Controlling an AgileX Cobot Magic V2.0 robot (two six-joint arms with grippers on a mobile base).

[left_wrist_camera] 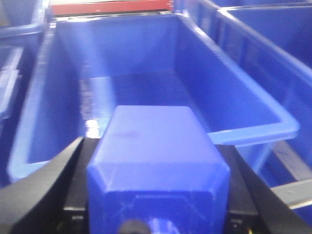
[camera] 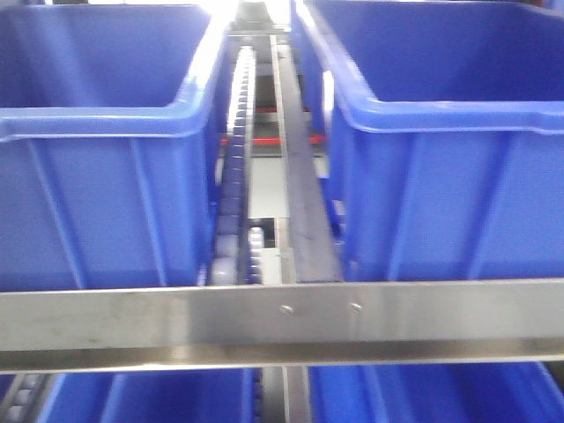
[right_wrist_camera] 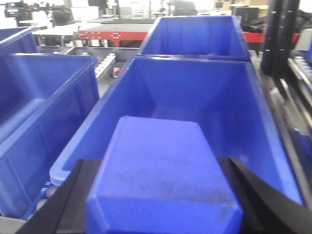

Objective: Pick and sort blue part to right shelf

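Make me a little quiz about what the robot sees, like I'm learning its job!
1. True or false: the left gripper is empty.
2. How many screws are on the front rail?
3. What runs between the left bin and the right bin? A) a roller track B) a rope C) a garden hose

Key: 1 false, it holds a blue part; 2 two; 3 A.

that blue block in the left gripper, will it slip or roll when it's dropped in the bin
The blue block looks like rigid moulded plastic, so it probably won't flex. Its flat faces and bevelled edges suggest it would land and sit rather than roll. The smooth, glossy surface might slip a little between the left gripper's fingers.
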